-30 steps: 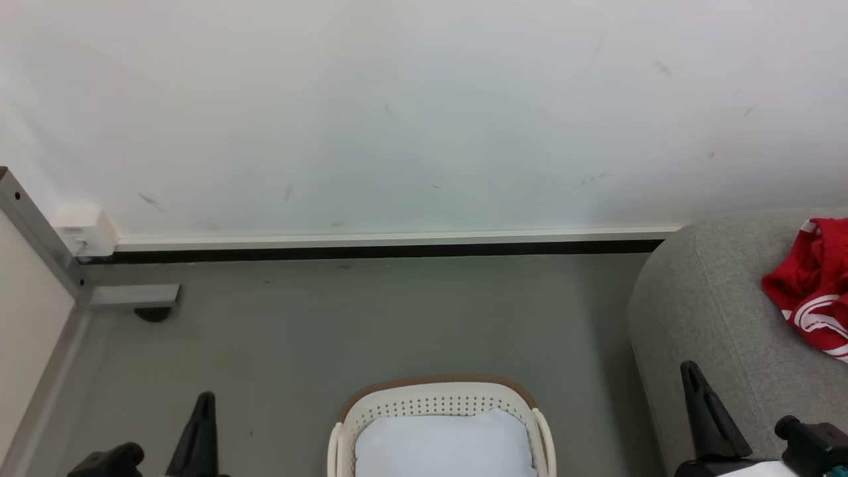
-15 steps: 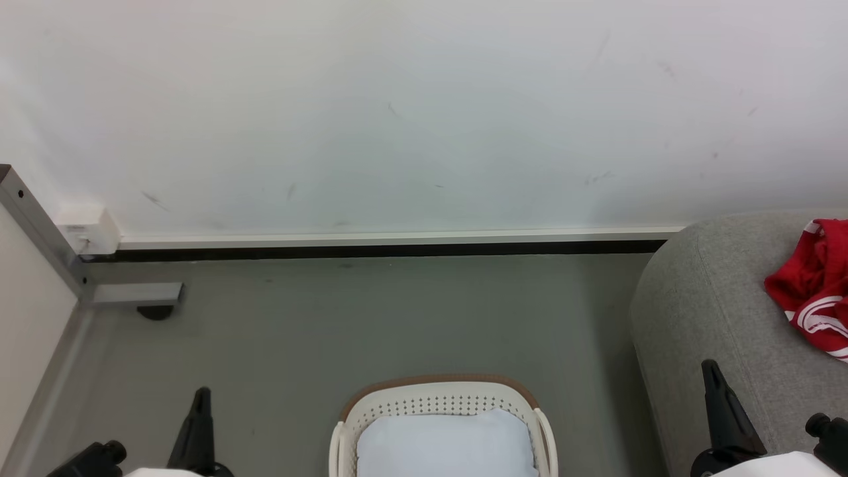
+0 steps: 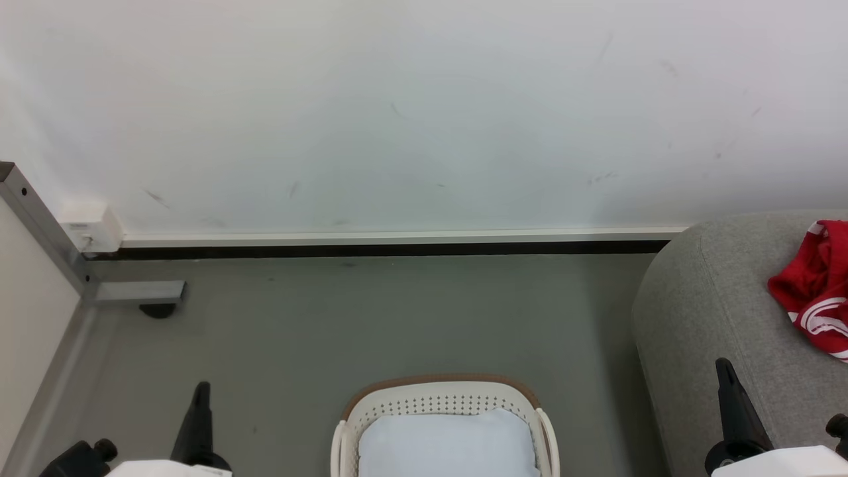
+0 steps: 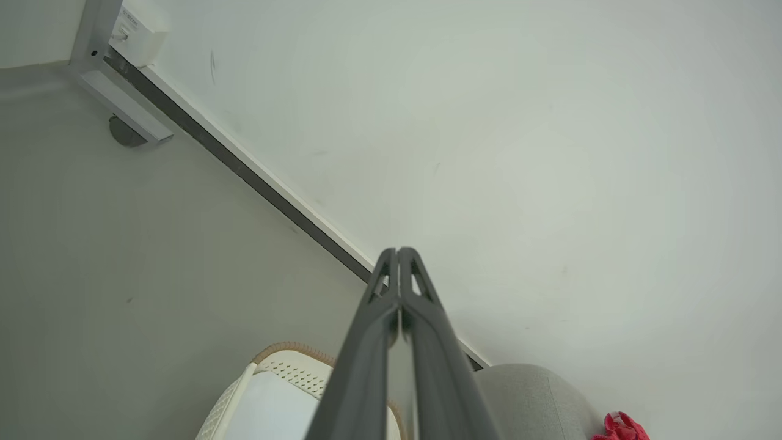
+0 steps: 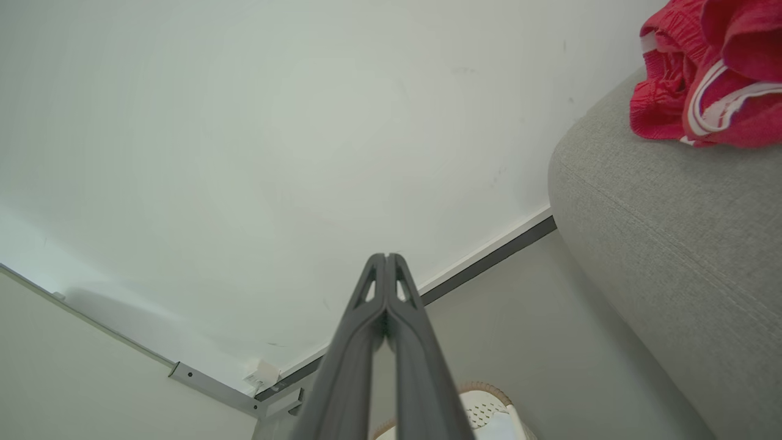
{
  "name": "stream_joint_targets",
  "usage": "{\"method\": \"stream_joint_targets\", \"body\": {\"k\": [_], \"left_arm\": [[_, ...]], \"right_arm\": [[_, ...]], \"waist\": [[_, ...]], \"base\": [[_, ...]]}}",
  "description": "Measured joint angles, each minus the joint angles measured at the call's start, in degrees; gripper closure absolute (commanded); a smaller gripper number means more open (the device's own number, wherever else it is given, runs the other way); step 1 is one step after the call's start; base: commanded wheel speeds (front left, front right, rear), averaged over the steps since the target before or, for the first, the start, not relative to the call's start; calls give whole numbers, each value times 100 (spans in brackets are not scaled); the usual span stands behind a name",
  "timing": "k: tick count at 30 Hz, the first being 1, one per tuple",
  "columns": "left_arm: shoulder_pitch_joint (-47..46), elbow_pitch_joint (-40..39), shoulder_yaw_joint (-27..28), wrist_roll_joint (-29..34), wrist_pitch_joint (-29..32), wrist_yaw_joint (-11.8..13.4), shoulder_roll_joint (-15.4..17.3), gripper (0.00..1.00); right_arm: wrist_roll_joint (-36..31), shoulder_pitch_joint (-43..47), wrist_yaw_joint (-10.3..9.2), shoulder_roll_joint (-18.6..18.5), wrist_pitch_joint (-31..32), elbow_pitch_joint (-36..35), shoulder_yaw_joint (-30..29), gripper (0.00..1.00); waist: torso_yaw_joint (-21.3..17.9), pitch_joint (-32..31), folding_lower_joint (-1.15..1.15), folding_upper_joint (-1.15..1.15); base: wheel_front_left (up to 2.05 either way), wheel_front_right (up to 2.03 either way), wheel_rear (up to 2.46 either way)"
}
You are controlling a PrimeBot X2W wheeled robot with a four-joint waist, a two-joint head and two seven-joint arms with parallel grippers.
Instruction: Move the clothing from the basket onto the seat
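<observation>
Grey seat (image 3: pixel 702 311) under red clothing (image 3: pixel 813 291)

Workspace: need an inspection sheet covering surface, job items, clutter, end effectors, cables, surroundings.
Surface: grey floor, faint marks.
Job's things: basket on the floor at the front centre; the part of its inside that shows holds a pale pad. Red clothing lies bunched on the seat, at the right.
Clutter: nothing seen.
End effectors: left end effector shut, holding nothing, left of the basket; right end effector shut, holding nothing, in front of the seat.
Cables: nothing seen.
Surroundings: white wall with scuffs, dark baseboard strip, metal frame post and a small white box at the left.
</observation>
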Motion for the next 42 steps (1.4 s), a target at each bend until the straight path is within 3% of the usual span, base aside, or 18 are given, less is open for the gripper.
{"method": "stream_joint_targets", "body": {"k": [42], "left_arm": [[-229,-30,276,-2356,692,-74,-163,100]], "right_arm": [[2365,-175,0,47,533,90,-421,100]], "waist": [[88,20,0,0]], "base": [[0,0,0]]}}
